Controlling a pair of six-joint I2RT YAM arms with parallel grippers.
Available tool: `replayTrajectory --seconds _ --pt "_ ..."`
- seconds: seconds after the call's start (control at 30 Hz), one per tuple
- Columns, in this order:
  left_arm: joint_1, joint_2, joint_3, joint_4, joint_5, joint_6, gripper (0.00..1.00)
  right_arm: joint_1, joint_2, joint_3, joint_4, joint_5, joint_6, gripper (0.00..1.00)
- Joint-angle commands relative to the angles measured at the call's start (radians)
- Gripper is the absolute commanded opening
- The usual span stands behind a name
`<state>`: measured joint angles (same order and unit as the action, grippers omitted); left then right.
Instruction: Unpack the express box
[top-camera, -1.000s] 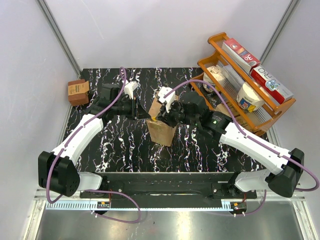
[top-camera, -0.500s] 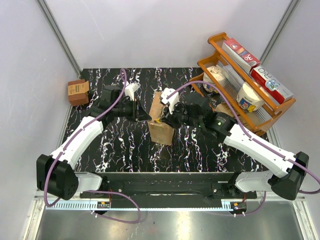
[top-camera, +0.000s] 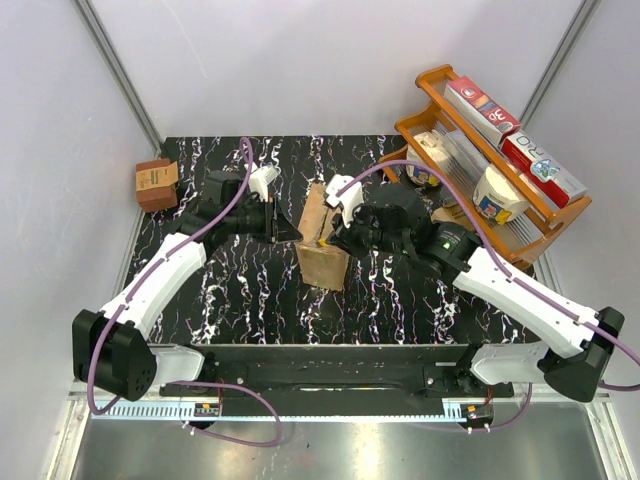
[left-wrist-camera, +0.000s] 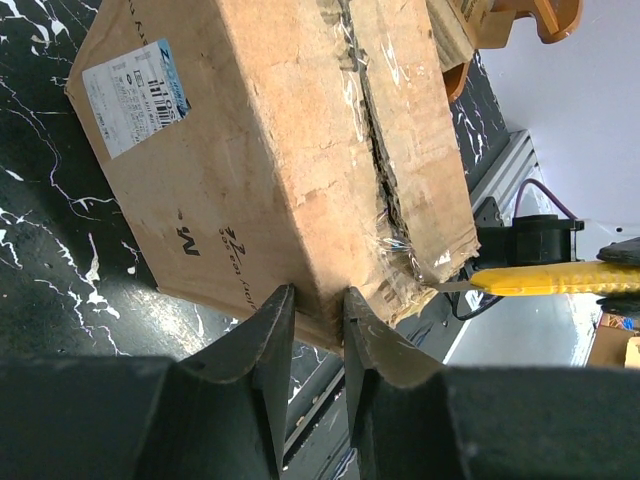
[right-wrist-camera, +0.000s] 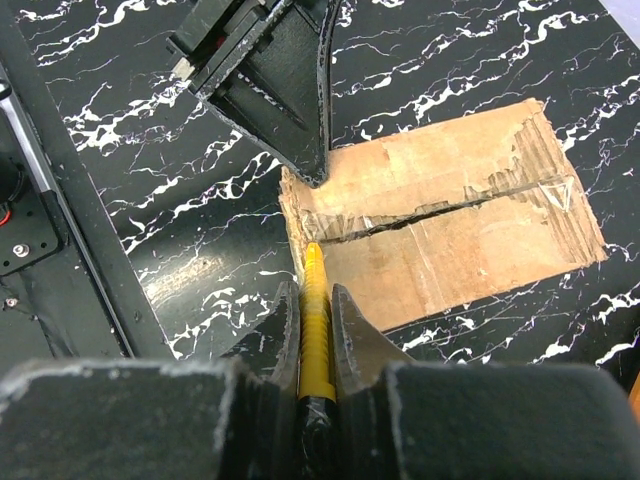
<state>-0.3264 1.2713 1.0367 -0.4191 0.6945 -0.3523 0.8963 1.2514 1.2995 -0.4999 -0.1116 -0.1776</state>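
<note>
So the box (top-camera: 323, 264) is sitting on the black marbled surface (top-camera: 250, 290), a bit to the left of the orange rack (top-camera: 437, 76), and both arms are crowded in on it.

The flaps are still down. The seam (right-wrist-camera: 440, 207) between them looks ragged, with crinkled clear tape and torn cardboard along it. From the left wrist view you can see the white label (left-wrist-camera: 135, 92) on one side, plus some dark print lower on that same side.

The right pincer (right-wrist-camera: 314, 292) is clamped on a yellow knife (right-wrist-camera: 311, 265), which sticks out forward between its fingers. The tip of the knife is right at the edge of the box, at the end of the seam farthest from the rack. In the left wrist view the thin blade touches the torn corner there.

The left pincer (left-wrist-camera: 317, 315) comes in from the side away from the rack. Its fingers (left-wrist-camera: 262, 345) have only a narrow gap between them, and the tips are right up against the box's edge. Honestly I can't tell if it's actually pinching the cardboard or just resting there.

There's also a small darker brown box (top-camera: 157, 184) much farther from the rack, at the far left corner of the surface, well apart from everything else.
</note>
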Motion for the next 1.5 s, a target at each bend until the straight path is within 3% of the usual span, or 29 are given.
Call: replayTrajectory --seconds 0.0,0.13,0.37,0.47,0.5,0.6,0.77,0.97,1.23,1.37,1.47 --pt "0.029 -0.006 -0.021 -0.007 -0.136 0.033 0.0 -0.005 -0.046 0.032 -0.241 0.061 0.009 0.0" --pt "0.029 -0.006 -0.017 0.012 -0.086 0.032 0.0 -0.007 -0.069 0.084 -0.215 0.07 0.035 0.0" --pt "0.029 -0.041 -0.021 0.065 -0.041 0.019 0.03 -0.005 -0.118 0.126 -0.03 0.107 0.171 0.0" --pt "0.029 -0.061 -0.024 0.086 -0.018 0.015 0.2 -0.007 -0.13 0.121 0.006 0.272 0.226 0.0" --pt "0.029 -0.066 -0.024 0.092 -0.013 0.015 0.32 -0.007 -0.133 0.118 0.007 0.385 0.236 0.0" --pt "0.027 -0.079 -0.02 0.108 0.008 0.022 0.49 -0.007 -0.133 0.104 -0.002 0.627 0.279 0.03" --pt "0.029 -0.099 -0.013 0.14 0.016 0.026 0.75 -0.026 -0.087 0.106 -0.092 0.812 0.384 0.06" --pt "0.029 -0.135 -0.014 0.134 -0.065 0.038 0.88 -0.16 -0.014 0.092 -0.201 0.707 0.547 0.06" --pt "0.029 -0.156 -0.004 0.045 -0.266 0.036 0.9 -0.197 0.065 0.023 -0.198 0.569 0.587 0.05" --pt "0.029 -0.162 0.009 -0.007 -0.264 0.067 0.91 -0.197 0.076 0.012 -0.18 0.523 0.621 0.02" --pt "0.029 -0.147 0.011 -0.014 -0.184 0.07 0.92 -0.197 0.063 0.027 -0.183 0.565 0.645 0.02"
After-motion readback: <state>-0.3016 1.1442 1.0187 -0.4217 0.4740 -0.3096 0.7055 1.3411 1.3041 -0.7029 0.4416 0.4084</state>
